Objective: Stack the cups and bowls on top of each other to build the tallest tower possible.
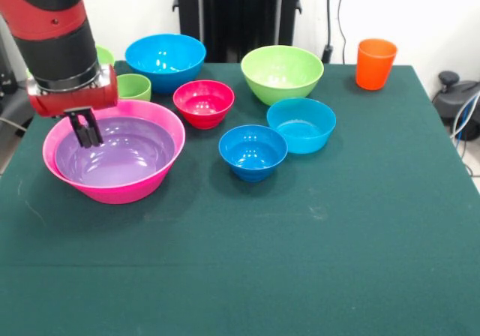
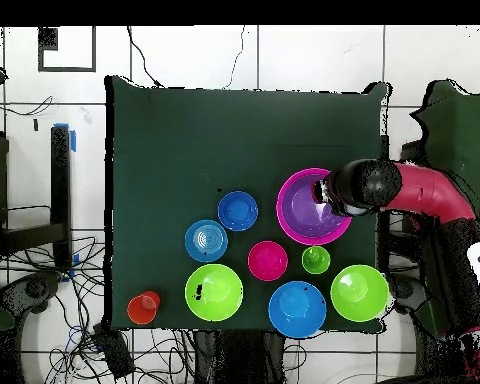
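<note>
The purple bowl sits nested in the huge pink bowl at the table's left; both also show in the overhead view, the purple bowl inside the pink bowl. My gripper reaches down into the purple bowl's left side and shows in the overhead view. The short lime-green cup stands just behind the pink bowl. The orange cup stands at the far right corner. Loose on the table are the large blue bowl, red bowl, lime-green bowl, teal bowl and small blue bowl.
A second lime-green bowl is mostly hidden behind my arm and shows whole in the overhead view. The green table stretches toward the camera. The black pedestal stands behind the far edge.
</note>
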You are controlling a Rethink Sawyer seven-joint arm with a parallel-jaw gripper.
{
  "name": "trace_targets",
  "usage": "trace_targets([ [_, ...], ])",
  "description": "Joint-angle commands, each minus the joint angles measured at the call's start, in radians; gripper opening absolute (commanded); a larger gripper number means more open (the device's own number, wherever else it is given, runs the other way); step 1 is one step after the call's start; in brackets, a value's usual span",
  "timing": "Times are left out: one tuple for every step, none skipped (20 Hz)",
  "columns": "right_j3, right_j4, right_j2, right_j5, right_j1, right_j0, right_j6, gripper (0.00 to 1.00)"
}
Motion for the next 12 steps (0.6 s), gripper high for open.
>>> trace_targets([
  [0.037,-0.019,-0.041,-0.079,0.078,0.042,0.017,0.00],
  [0.037,-0.018,-0.041,-0.085,0.081,0.041,0.020,0.00],
  [0.035,-0.018,-0.042,-0.087,0.084,0.042,0.020,0.00],
  [0.031,-0.016,-0.042,-0.085,0.092,0.040,0.016,0.00],
  [0.025,-0.015,-0.044,-0.083,0.100,0.041,0.014,0.00],
  [0.019,-0.015,-0.045,-0.081,0.107,0.042,0.012,0.00],
  [0.014,-0.016,-0.048,-0.082,0.112,0.043,0.014,0.00],
  [0.009,-0.016,-0.051,-0.084,0.119,0.043,0.015,0.00],
  [0.005,-0.017,-0.053,-0.086,0.125,0.043,0.016,0.00],
  [0.001,-0.017,-0.055,-0.088,0.137,0.039,0.011,0.00],
  [-0.002,-0.018,-0.055,-0.093,0.146,0.036,0.008,0.00],
  [-0.005,-0.018,-0.055,-0.098,0.154,0.032,0.005,0.00],
])
